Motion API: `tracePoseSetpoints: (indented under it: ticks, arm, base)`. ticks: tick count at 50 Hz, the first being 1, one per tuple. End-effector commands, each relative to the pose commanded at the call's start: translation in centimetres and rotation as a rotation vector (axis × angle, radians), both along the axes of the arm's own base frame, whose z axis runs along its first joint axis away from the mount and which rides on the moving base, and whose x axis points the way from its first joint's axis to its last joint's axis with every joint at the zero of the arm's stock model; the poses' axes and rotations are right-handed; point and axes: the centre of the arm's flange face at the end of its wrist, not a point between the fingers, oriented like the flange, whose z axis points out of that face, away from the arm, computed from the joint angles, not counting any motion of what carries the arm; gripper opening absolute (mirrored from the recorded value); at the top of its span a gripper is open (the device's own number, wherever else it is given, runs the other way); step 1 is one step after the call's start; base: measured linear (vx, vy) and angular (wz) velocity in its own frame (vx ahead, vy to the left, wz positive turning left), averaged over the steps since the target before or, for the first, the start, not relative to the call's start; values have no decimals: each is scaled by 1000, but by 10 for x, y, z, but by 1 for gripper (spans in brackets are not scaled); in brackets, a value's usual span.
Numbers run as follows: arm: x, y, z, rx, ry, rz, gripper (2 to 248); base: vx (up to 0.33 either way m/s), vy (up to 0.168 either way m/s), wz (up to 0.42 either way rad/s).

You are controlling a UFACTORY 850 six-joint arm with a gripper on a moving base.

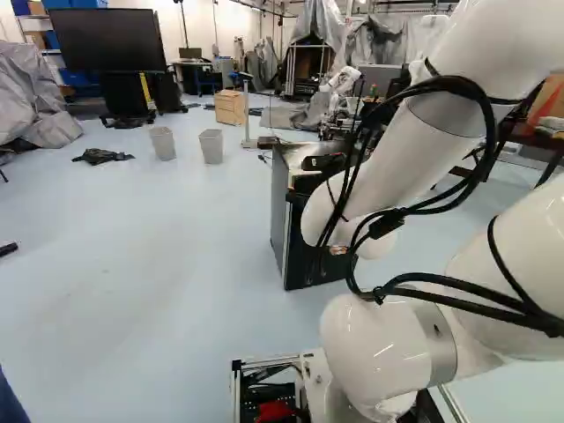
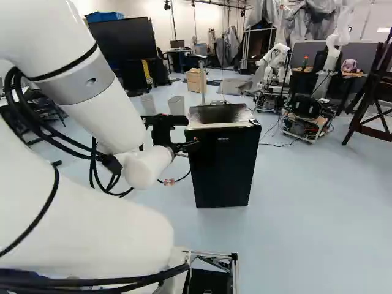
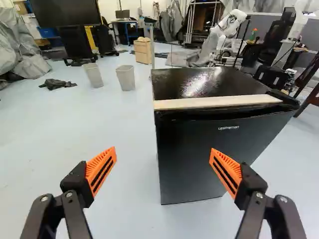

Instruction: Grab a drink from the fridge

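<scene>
While the black fridge (image 3: 199,154) stands upright on the pale floor (image 3: 45,129), its door closed, the gripper (image 2: 193,133) hangs in front of it, fingers spread wide apart. In the wrist view, nothing is held between the orange pads (image 3: 226,172) of the gripper (image 3: 163,153); one finger is seen against the door, the other against the floor, and neither touches the fridge. Pale lettering (image 3: 229,128) marks the upper part of the door. Along the front edge of the glossy fridge top lies a light strip (image 3: 219,101). The white arm (image 2: 107,107), strung with black cables (image 1: 485,132), reaches forward from the base. Beyond the fridge are two grey bins (image 3: 126,78), set side by side, a wooden cabinet (image 3: 143,52), a large dark screen (image 3: 65,12) and another robot (image 2: 275,58).
</scene>
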Motion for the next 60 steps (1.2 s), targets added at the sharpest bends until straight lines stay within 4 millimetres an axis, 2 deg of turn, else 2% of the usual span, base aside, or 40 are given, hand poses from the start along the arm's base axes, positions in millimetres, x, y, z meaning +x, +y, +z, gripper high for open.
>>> tracePoseSetpoints:
  ticks: [39,60]
  arm:
    - [1,4,0,2,1,11,247]
    - [20,18,3,33,8,-3,247]
  base:
    - [1,9,-1]
    - [0,0,0]
